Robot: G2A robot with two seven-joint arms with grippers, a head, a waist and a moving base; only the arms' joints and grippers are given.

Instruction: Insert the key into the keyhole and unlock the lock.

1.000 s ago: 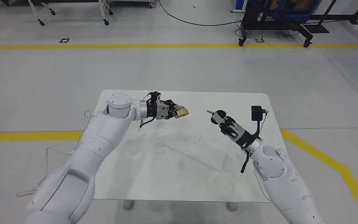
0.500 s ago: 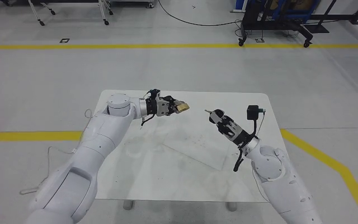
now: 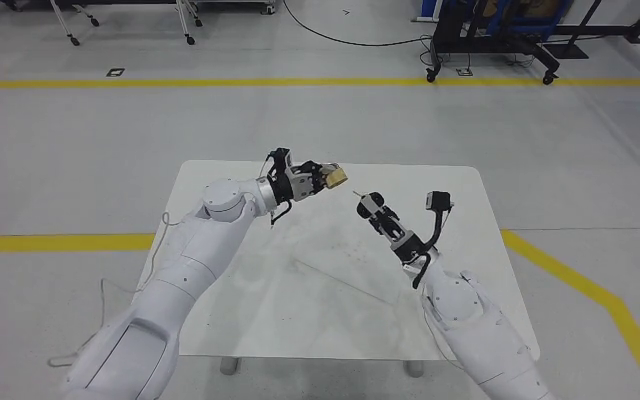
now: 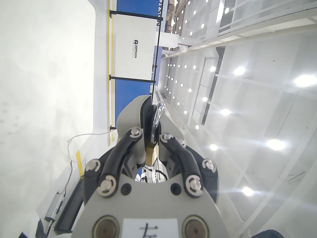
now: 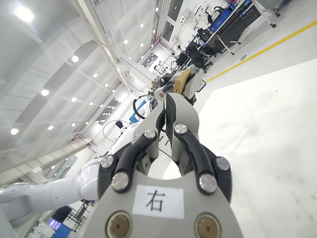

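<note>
My left gripper [image 3: 322, 178] is held above the far middle of the white table [image 3: 300, 300], shut on a brass padlock [image 3: 335, 177]. In the left wrist view the padlock's brass body [image 4: 151, 155] and silver shackle [image 4: 158, 115] sit clamped between the fingers of my left gripper [image 4: 153, 125]. My right gripper [image 3: 366, 204] faces it from a short way to the right, shut on a small key [image 3: 358, 193] whose tip points at the padlock. In the right wrist view the padlock [image 5: 181, 82] lies just past my right gripper [image 5: 166, 97]. The pads mostly hide the key there.
Both grippers hover above the table, nothing under them. The table's far edge [image 3: 400, 166] runs just behind the padlock. A yellow floor line [image 3: 300, 82] and wheeled carts [image 3: 490, 40] are far off behind.
Both arms have closed in on each other and shifted toward the table's far edge. The gap between key and padlock has shrunk to a small one.
</note>
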